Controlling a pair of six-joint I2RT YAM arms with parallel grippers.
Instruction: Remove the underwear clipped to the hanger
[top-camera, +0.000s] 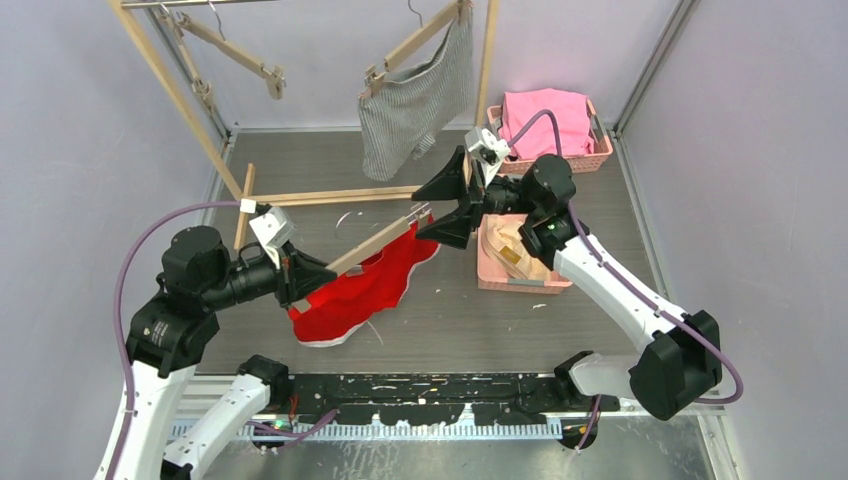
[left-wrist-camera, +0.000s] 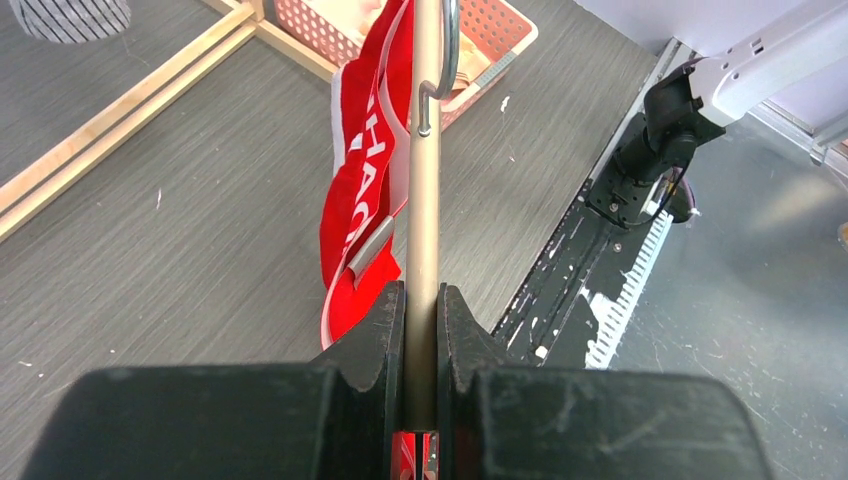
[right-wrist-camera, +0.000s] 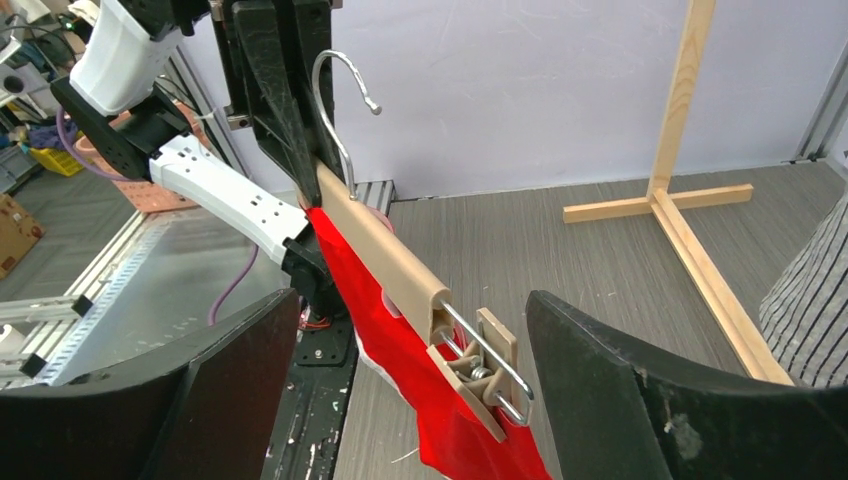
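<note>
My left gripper (top-camera: 300, 277) is shut on one end of a tan hanger (top-camera: 375, 245) and holds it tilted above the table; the left wrist view shows the jaws tight on the bar (left-wrist-camera: 423, 300). The red underwear (top-camera: 360, 290) with white trim hangs from it, its lower part above the table. My right gripper (top-camera: 442, 203) is open, its fingers either side of the hanger's far clip (right-wrist-camera: 480, 365), which still pinches the red cloth (right-wrist-camera: 430, 400). The grey-and-white striped underwear (top-camera: 410, 105) hangs clipped to a hanger on the rack. The cream underwear (top-camera: 510, 250) lies in a pink basket.
A wooden rack (top-camera: 330, 195) stands at the back with an empty clip hanger (top-camera: 235, 50) at top left. A second pink basket (top-camera: 600, 160) at back right holds a pink cloth (top-camera: 545, 120). The rack's upright (right-wrist-camera: 680, 110) stands beyond the right gripper.
</note>
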